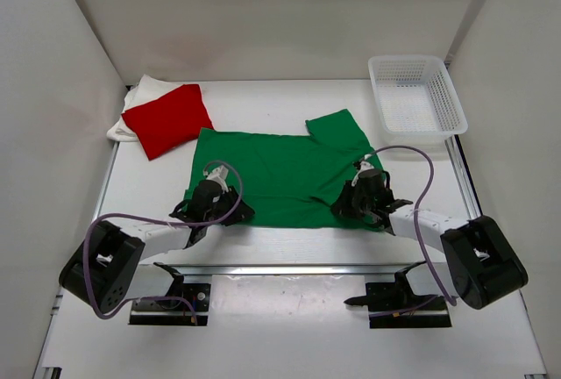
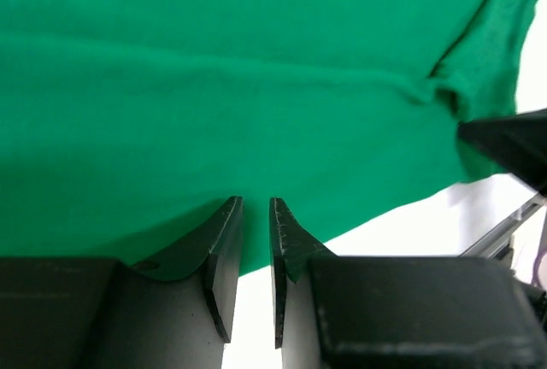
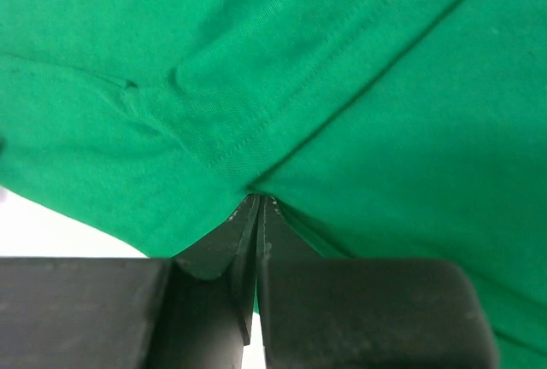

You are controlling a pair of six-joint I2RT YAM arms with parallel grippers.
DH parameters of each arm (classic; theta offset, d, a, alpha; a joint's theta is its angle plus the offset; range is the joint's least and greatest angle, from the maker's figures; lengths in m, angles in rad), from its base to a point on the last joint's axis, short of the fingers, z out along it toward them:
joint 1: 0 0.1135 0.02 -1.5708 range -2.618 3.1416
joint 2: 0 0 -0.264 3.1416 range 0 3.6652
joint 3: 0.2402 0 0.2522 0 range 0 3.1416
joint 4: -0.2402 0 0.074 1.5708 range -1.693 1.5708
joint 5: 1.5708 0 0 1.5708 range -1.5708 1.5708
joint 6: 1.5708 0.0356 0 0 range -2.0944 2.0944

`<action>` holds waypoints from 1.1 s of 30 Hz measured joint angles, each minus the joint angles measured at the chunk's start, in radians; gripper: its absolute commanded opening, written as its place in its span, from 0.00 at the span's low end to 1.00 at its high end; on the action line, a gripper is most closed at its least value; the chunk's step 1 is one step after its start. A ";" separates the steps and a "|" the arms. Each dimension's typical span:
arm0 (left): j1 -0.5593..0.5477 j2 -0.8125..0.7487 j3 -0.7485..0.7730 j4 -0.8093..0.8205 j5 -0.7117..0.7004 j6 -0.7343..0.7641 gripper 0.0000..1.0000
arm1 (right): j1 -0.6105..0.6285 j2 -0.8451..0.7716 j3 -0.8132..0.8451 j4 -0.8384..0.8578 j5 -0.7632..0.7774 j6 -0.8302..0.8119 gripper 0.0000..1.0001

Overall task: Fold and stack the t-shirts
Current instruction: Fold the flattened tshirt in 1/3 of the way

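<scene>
The green t-shirt (image 1: 280, 173) lies spread flat mid-table, one sleeve folded up at its back right. My left gripper (image 1: 226, 210) is at the shirt's near left edge. In the left wrist view its jaws (image 2: 255, 202) stand a narrow gap apart over the hem of the green cloth (image 2: 256, 87), with nothing between them. My right gripper (image 1: 351, 202) is at the near right corner. In the right wrist view it (image 3: 259, 198) is shut on a puckered fold of the green cloth (image 3: 385, 130). The red t-shirt (image 1: 166, 118) lies folded on the white t-shirt (image 1: 140, 94) at the back left.
A white mesh basket (image 1: 416, 94) stands at the back right. White walls close in the table on three sides. A metal rail (image 1: 289, 269) runs along the near edge by the arm bases. The tip of the right gripper shows at the right of the left wrist view (image 2: 513, 143).
</scene>
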 measured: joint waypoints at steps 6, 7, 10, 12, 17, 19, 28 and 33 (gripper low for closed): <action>0.028 -0.009 -0.053 0.029 0.013 0.000 0.30 | -0.006 0.044 0.040 0.000 -0.017 -0.005 0.00; 0.032 -0.016 -0.058 0.032 0.013 0.002 0.30 | -0.006 0.043 0.045 0.000 -0.016 -0.008 0.00; 0.050 -0.043 -0.080 0.032 0.013 0.006 0.30 | -0.010 0.039 0.049 0.007 -0.014 -0.013 0.00; 0.076 -0.060 -0.085 0.020 0.013 0.014 0.29 | -0.018 0.043 0.049 0.008 -0.018 -0.017 0.00; 0.132 -0.122 -0.109 -0.003 0.006 0.025 0.30 | -0.053 0.096 0.063 0.030 -0.034 -0.029 0.00; 0.135 -0.140 -0.116 -0.019 0.004 0.025 0.30 | -0.068 0.140 0.105 0.033 -0.043 -0.032 0.00; 0.067 -0.164 -0.086 -0.071 -0.004 0.023 0.30 | -0.087 0.379 0.502 0.044 -0.132 -0.027 0.00; -0.027 -0.170 -0.055 -0.069 -0.029 0.022 0.30 | -0.014 0.229 0.427 0.027 -0.024 -0.069 0.00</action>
